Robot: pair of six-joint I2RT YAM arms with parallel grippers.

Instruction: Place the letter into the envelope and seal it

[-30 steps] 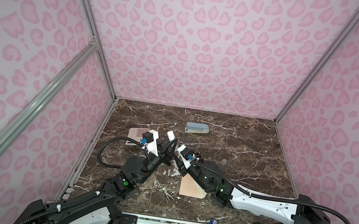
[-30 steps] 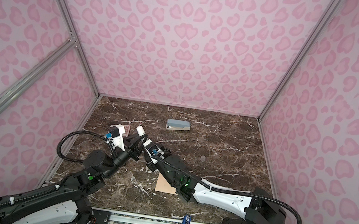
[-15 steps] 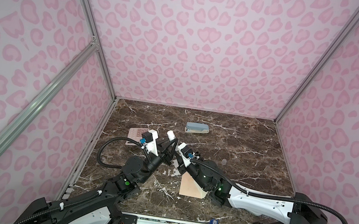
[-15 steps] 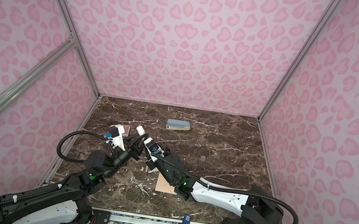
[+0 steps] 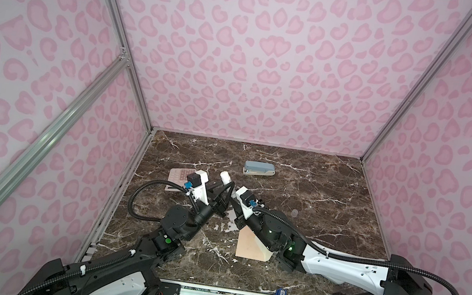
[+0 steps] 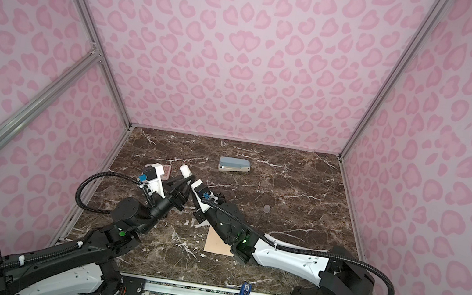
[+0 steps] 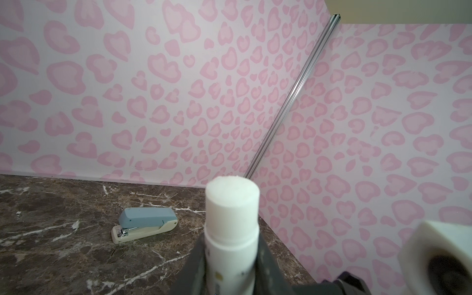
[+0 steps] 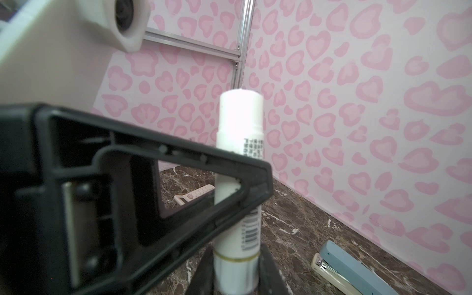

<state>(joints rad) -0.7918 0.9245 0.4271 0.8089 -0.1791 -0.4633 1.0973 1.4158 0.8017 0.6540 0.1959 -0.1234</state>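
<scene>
Dark brown marble tabletop (image 5: 335,183): 1 to 4 o'clock open, only small translucent round cap (image 5: 294,212) near 3 o'clock. Grey-blue stapler with cream base (image 5: 258,169) at 12 o'clock, bare marble all round. Flat pink calculator (image 5: 178,176) at 10 o'clock, near pink-patterned side wall (image 5: 116,167); narrow lane between. Just off centre toward 10 o'clock, blocked: left gripper (image 7: 231,255) and right gripper (image 8: 235,275) both clamp raised white cylindrical glue stick (image 7: 232,204). Peach paper envelope (image 5: 249,246) at 6 o'clock, partly under right arm (image 5: 338,264). Left arm (image 5: 112,270) bars 7 to 8 o'clock.

High stereo overview (wrist views close-up)
</scene>
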